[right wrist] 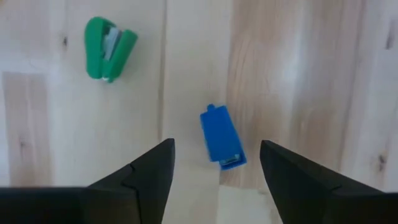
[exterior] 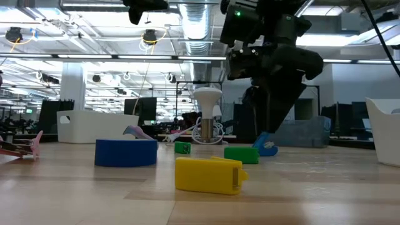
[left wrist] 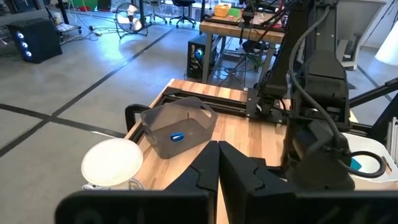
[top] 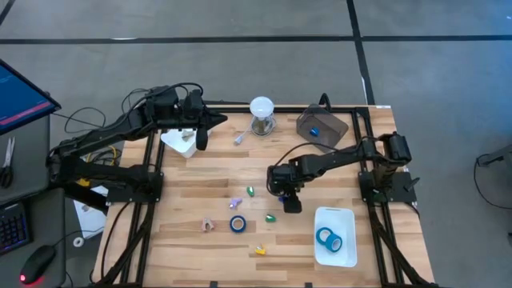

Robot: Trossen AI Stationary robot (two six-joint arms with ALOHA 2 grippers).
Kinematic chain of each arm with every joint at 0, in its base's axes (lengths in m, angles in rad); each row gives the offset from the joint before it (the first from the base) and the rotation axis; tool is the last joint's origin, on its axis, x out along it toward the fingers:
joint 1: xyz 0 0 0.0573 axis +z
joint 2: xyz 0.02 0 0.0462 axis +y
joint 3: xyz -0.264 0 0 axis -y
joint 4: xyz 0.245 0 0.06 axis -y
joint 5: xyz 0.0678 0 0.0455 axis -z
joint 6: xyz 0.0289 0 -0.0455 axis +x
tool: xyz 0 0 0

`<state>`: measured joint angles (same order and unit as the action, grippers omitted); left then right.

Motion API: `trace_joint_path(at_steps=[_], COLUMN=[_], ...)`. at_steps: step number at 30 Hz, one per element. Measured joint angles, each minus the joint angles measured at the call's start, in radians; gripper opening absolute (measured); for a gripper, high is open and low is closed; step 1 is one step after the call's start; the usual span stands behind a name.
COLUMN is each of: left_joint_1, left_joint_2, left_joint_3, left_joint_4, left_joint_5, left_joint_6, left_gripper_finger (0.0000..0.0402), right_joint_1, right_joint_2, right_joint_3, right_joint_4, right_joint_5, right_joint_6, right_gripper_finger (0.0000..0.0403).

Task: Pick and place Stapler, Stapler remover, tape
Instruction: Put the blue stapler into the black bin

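Note:
My right gripper (right wrist: 216,144) is open and points down over a small blue stapler (right wrist: 222,140) that lies flat on the wooden table. Its fingers stand on either side of the stapler with gaps, touching nothing. In the high view the gripper (top: 286,194) hides the stapler; the low view shows it (exterior: 265,146) below the fingers. One blue tape roll (top: 238,224) lies flat on the table, and two more (top: 328,238) lie in the white tray (top: 346,258). My left gripper (top: 202,132) is shut and empty at the far left, over another white tray (top: 178,144).
A green stapler (right wrist: 110,48), another green piece (top: 270,217), a yellow piece (top: 258,250), a purple piece (top: 234,204) and a pink piece (top: 208,226) lie around the tape roll. A grey bin (top: 322,128) with a blue item and a white round-topped stand (top: 262,112) are at the far edge.

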<state>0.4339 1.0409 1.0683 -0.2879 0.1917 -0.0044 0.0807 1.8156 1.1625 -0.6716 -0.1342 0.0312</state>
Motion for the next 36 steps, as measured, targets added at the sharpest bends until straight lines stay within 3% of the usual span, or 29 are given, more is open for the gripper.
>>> trace_joint_path(at_steps=[25,29,36], left_joint_1=[0.0,0.0,0.0], left_joint_2=[0.0,0.0,0.0], left_joint_3=[0.0,0.0,0.0], left_joint_4=[-0.002,-0.002,-0.002], left_joint_5=[0.0,0.0,0.0], left_joint_6=[0.0,0.0,0.0], left_gripper_finger=[0.0003,0.0003,0.0003], right_joint_1=[0.005,0.003,-0.005], right_joint_2=[0.042,0.04,0.04], right_joint_3=[-0.027,-0.027,-0.027], right_joint_4=[0.085,0.083,0.079], right_joint_5=[-0.023,-0.022,-0.023], right_joint_6=[0.01,0.019,0.022], right_gripper_finger=[0.0185,0.0152,0.0052])
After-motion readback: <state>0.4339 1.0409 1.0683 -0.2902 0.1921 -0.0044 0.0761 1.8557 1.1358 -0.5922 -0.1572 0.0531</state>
